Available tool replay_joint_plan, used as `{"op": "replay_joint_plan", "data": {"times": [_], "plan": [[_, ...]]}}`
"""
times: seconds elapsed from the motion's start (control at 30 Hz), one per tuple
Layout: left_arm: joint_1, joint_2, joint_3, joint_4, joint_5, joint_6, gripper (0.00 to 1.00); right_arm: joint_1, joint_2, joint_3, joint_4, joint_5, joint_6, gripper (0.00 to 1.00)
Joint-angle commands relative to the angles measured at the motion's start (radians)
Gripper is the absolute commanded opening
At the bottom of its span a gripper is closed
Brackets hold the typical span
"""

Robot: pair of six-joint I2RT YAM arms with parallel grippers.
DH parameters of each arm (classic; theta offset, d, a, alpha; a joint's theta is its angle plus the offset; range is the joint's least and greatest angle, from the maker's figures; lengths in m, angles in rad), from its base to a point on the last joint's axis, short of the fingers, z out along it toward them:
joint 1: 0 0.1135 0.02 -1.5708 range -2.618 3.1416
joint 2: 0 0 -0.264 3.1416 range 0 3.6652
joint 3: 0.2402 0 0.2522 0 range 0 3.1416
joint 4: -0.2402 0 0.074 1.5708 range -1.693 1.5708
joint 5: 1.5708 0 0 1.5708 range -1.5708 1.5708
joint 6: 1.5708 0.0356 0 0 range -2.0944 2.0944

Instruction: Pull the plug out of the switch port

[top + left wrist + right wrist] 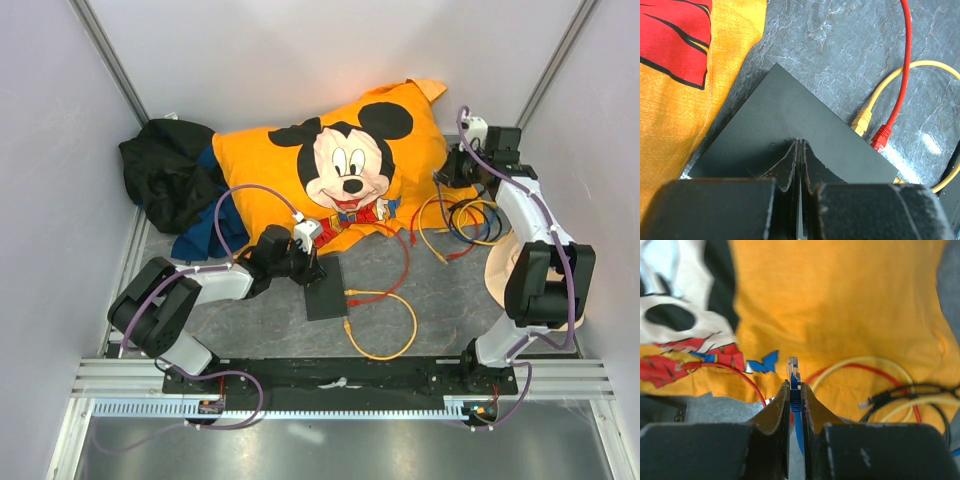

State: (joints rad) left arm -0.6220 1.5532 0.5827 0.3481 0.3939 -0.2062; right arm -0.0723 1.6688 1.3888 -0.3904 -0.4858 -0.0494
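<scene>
Left gripper (800, 144) shut tight and empty, arm bent low, fingertips down over flat dark grey rectangular switch box (785, 115) on grey table (850, 45). Right gripper (795, 390) nearly closed, pinching clear plug (793, 366) of blue cable (799, 425), arm stretched far over orange cartoon cloth (840, 300)

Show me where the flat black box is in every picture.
Top view: the switch lies near the middle, just below the orange Mickey cushion.
Left wrist: it fills the centre.
Right wrist: perhaps the dark shape at the lower left edge; cannot tell.
Shared landmark: that cushion, seen in all three.
</scene>
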Motion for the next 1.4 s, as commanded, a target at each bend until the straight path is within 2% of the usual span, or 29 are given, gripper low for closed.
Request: {"op": "replay_joint_plan", "data": {"times": [0.0, 0.03, 0.07, 0.1, 0.13, 0.2, 0.37, 0.47, 0.5, 0.53, 0.7, 0.8, 0.83, 0.87, 0.93, 0.97, 1.03, 1.17, 1.37], "plan": [[-0.013, 0.061, -0.037, -0.152, -0.015, 0.053, 0.02, -0.085, 0.000, -0.091, 0.030, 0.127, 0.181, 0.01], [-0.013, 0.061, -0.037, -0.153, -0.015, 0.053, 0.02, -0.108, -0.001, -0.120, 0.045, 0.113, 0.231, 0.12], [-0.013, 0.062, -0.037, -0.153, -0.013, 0.054, 0.02, -0.142, 0.003, -0.167, 0.068, 0.081, 0.277, 0.30], [-0.013, 0.062, -0.037, -0.153, -0.013, 0.054, 0.02, -0.147, 0.000, -0.183, 0.076, 0.067, 0.283, 0.50], [-0.013, 0.064, -0.035, -0.152, -0.013, 0.054, 0.02, -0.146, -0.001, -0.189, 0.085, 0.052, 0.276, 0.76], [-0.013, 0.059, -0.038, -0.153, -0.013, 0.054, 0.02, -0.136, -0.021, -0.172, 0.105, -0.068, 0.244, 0.98], [-0.015, 0.064, -0.037, -0.152, -0.013, 0.054, 0.02, -0.018, -0.072, -0.067, 0.110, -0.170, 0.100, 0.98], [-0.016, 0.065, -0.034, -0.152, -0.015, 0.054, 0.02, 0.063, -0.043, -0.056, 0.038, -0.367, 0.019, 0.98], [-0.015, 0.064, -0.034, -0.152, -0.016, 0.056, 0.02, 0.093, -0.029, -0.051, -0.012, -0.413, -0.068, 0.98], [-0.015, 0.061, -0.034, -0.150, -0.018, 0.056, 0.02, 0.142, -0.005, -0.063, -0.084, -0.425, -0.105, 0.98], [-0.015, 0.045, -0.046, -0.149, -0.024, 0.050, 0.02, 0.247, 0.078, -0.126, -0.165, -0.424, -0.222, 0.91], [-0.015, 0.047, -0.041, -0.158, -0.024, 0.050, 0.02, 0.325, 0.172, -0.074, -0.338, -0.470, -0.427, 0.85], [-0.015, 0.044, -0.040, -0.159, -0.026, 0.050, 0.02, 0.360, 0.233, -0.048, -0.470, -0.482, -0.491, 0.82], [-0.015, 0.044, -0.041, -0.159, -0.027, 0.048, 0.02, 0.374, 0.267, 0.013, -0.549, -0.490, -0.632, 0.79], [-0.015, 0.042, -0.043, -0.159, -0.029, 0.045, 0.02, 0.403, 0.363, 0.088, -0.733, -0.496, -0.719, 0.75], [-0.015, 0.044, -0.044, -0.159, -0.027, 0.045, 0.02, 0.408, 0.394, 0.110, -0.793, -0.507, -0.825, 0.73], [-0.015, 0.053, -0.038, -0.161, -0.023, 0.045, 0.02, 0.420, 0.472, 0.150, -0.920, -0.505, -0.894, 0.69], [-0.015, 0.059, -0.034, -0.164, -0.023, 0.045, 0.02, 0.431, 0.534, 0.158, -0.938, -0.490, -0.902, 0.67], [-0.015, 0.050, -0.035, -0.169, -0.029, 0.044, 0.02, 0.463, 0.528, 0.108, -0.734, -0.493, -0.673, 0.68]]}}
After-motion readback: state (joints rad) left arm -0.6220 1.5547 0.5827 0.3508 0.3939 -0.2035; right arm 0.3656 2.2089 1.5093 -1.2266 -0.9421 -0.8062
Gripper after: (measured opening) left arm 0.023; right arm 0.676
